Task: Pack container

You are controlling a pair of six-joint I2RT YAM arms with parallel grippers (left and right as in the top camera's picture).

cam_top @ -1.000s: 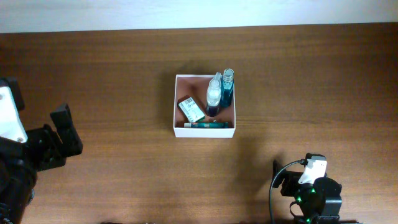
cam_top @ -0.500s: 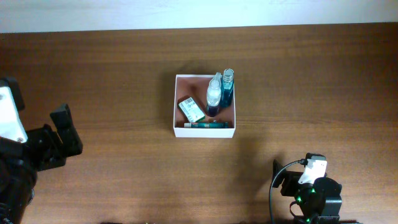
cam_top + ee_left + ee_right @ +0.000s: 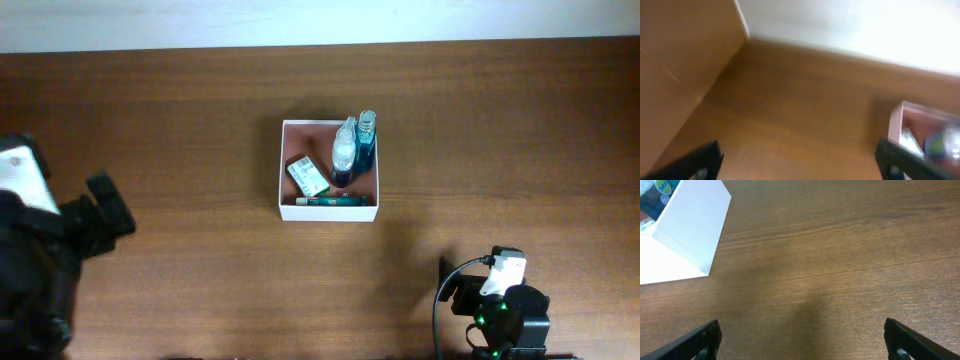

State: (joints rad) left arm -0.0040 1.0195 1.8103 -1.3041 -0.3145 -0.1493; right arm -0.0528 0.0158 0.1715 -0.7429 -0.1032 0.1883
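Container [image 3: 328, 212] far from left end effector [image 3: 108, 207]

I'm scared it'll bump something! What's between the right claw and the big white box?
Nothing, just bare wooden table between the right claw and the container, shown in the right wrist view.

A square, shallow, open-top container [image 3: 328, 212] sits flat near the middle of a brown wooden desk [image 3: 500, 120], its sides square to the desk's edges. Its outer walls are white and its inside is reddish-brown. Inside, two bottles [image 3: 344, 150] stand at the far right, a green-and-white carton [image 3: 307, 175] lies at the left, and a teal tube [image 3: 335, 200] lies along the near wall.
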